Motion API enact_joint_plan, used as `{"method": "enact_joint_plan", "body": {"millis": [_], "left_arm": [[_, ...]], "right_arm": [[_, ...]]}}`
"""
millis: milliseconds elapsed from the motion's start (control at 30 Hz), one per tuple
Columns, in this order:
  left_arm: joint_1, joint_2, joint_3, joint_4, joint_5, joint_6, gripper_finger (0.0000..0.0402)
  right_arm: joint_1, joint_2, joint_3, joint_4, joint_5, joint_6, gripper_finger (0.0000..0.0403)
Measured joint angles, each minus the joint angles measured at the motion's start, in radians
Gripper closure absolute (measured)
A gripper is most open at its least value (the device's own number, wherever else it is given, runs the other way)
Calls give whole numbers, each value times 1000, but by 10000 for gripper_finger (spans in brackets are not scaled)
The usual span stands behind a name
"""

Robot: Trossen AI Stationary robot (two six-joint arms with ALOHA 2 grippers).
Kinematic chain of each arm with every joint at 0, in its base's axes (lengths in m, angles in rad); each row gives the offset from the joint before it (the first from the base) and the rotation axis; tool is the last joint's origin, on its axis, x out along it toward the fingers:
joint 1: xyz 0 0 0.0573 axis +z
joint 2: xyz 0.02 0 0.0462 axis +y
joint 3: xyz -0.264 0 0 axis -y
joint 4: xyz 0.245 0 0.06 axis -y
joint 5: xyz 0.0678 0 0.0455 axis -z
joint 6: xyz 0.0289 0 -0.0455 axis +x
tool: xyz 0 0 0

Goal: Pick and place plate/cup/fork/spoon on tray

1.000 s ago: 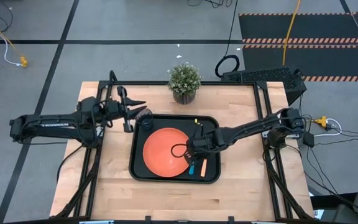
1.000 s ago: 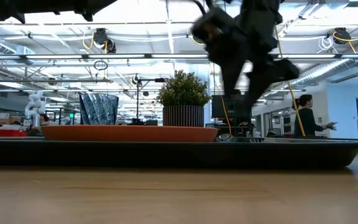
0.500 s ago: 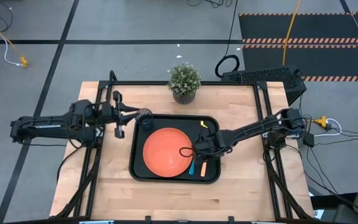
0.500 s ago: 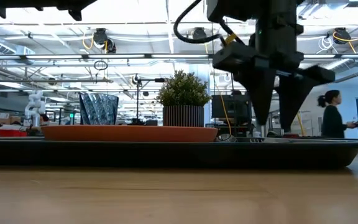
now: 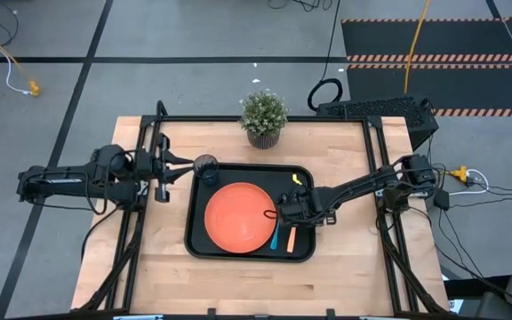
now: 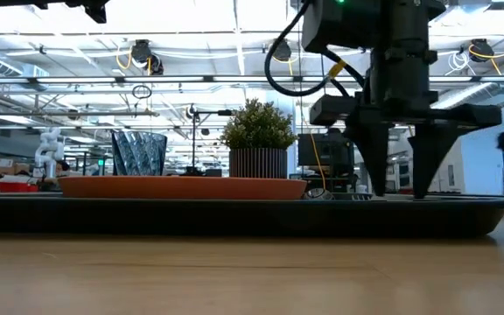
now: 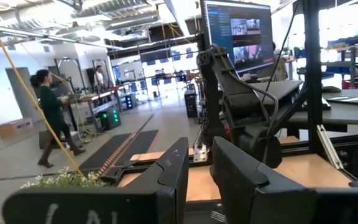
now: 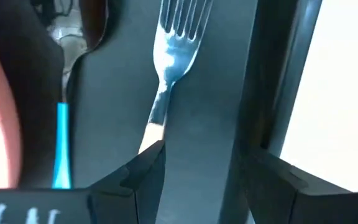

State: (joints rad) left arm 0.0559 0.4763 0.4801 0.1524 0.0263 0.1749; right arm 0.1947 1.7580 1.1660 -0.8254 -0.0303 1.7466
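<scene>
The black tray (image 5: 249, 253) holds the orange plate (image 5: 237, 216) at its centre, the cup (image 5: 206, 166) at the plate's 11 o'clock in the tray's corner, and the spoon (image 8: 62, 134) and fork (image 8: 174, 43) side by side at the plate's 3 o'clock. The right gripper (image 5: 295, 207) hangs over the fork with its fingers spread apart, gripping nothing. The left gripper (image 5: 174, 165) sits at the cup's 9 o'clock, off the tray, fingers slightly parted and empty.
</scene>
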Motion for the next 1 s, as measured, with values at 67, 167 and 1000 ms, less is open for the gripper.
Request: {"method": "enact_joint_plan", "body": {"millis": [67,167,1000], "left_arm": [[-1,0,0,4,0,2,323],[0,0,0,8,-1,8,323],[0,0,0,24,-3,50,323]], "right_arm": [[0,0,0,34,5,12,220],[-1,0,0,81,8,22,222],[-2,69,2,210,-15,-28,273]]}}
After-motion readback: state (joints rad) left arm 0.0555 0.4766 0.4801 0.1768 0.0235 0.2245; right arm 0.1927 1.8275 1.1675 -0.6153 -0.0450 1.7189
